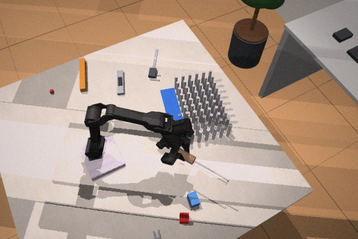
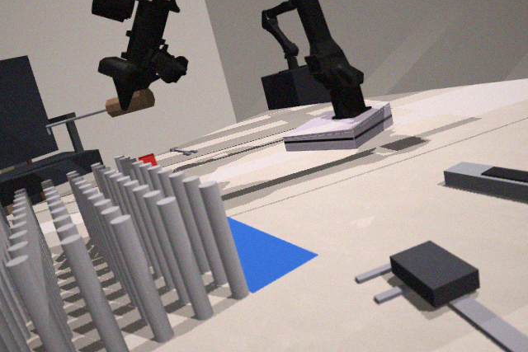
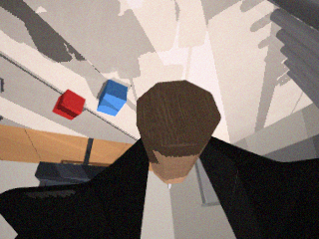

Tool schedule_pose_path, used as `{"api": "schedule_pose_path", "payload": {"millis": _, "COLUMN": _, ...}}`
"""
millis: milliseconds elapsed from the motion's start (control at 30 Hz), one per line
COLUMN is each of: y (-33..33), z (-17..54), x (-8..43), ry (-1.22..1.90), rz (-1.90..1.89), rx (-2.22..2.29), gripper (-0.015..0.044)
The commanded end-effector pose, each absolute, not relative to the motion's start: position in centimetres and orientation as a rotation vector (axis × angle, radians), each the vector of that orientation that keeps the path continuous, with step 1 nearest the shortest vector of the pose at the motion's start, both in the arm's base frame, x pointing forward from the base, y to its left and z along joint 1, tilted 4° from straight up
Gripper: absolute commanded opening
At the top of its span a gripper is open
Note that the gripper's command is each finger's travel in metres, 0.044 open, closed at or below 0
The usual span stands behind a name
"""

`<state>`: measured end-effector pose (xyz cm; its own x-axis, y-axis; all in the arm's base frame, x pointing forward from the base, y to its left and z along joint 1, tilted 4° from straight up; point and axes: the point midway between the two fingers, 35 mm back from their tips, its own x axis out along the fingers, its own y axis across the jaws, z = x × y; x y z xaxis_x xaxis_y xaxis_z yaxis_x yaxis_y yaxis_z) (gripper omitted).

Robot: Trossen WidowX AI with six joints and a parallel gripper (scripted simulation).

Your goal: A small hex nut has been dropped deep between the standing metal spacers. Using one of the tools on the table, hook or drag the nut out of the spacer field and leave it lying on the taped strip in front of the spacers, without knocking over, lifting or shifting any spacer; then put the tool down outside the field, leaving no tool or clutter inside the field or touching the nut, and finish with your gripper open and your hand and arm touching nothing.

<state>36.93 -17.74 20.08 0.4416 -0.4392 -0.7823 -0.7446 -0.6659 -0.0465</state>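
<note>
My gripper (image 1: 179,155) (image 2: 128,100) is shut on the brown wooden handle (image 1: 188,157) (image 2: 139,100) (image 3: 176,121) of a hook tool. I hold the tool in the air, beside the near corner of the spacer field. Its thin metal rod (image 1: 212,173) (image 2: 78,117) points away from the spacers. The grey standing spacers (image 1: 202,103) (image 2: 148,220) (image 3: 299,35) are all upright. The small hex nut (image 1: 179,114) lies on the blue taped strip (image 1: 169,102) (image 2: 266,250), close to the first row of spacers. The nut is hidden in the other views.
A blue cube (image 1: 193,198) (image 3: 113,97) and a red cube (image 1: 184,218) (image 3: 70,105) lie near the front edge. An orange bar (image 1: 82,74), a grey block (image 1: 120,81) (image 2: 482,180) and a dark-headed rake (image 1: 152,71) (image 2: 432,273) lie at the back. A potted plant (image 1: 248,42) stands off the mat.
</note>
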Motion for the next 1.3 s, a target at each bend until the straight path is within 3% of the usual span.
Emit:
{"api": "schedule_pose_path", "payload": {"millis": 0, "y": -18.1, "z": 20.4, "x": 37.2, "ry": 0.997, "rz": 1.075, "rx": -2.324, "gripper": 0.0}}
{"api": "schedule_pose_path", "payload": {"millis": 1267, "y": -18.6, "z": 16.7, "x": 38.4, "ry": 0.997, "rz": 1.074, "rx": -2.325, "gripper": 0.0}}
